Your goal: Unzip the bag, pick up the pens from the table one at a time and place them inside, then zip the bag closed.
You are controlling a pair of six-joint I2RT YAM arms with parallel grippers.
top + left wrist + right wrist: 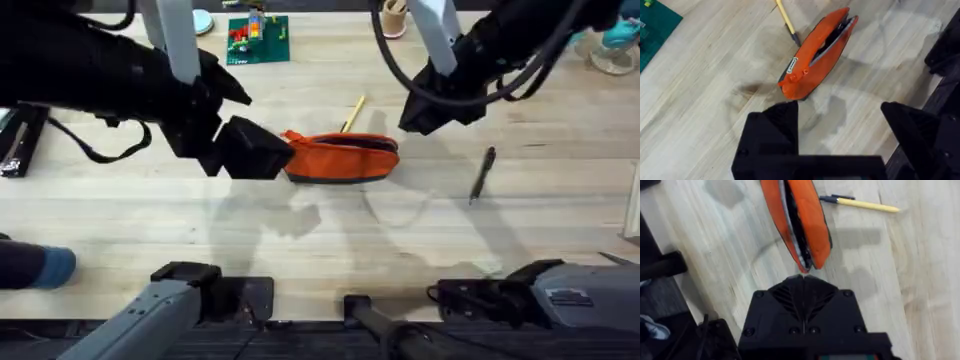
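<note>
Here the left tool (840, 130) gapes beside the bag (340, 157) (unzipped); right tool (803, 287) closed, empty.

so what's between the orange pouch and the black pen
Nothing: bare table separates the orange pouch from the black pen in the overhead view.

Overhead view: left gripper (262, 150) covers the pouch's (345, 158) left end; the yellow pen's (353, 112) lower tip lies hidden behind the pouch.

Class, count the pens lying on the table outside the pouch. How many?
2. A yellow pen lies just behind the orange bag; a black pen lies to its right. The open bag could hide others.
</note>
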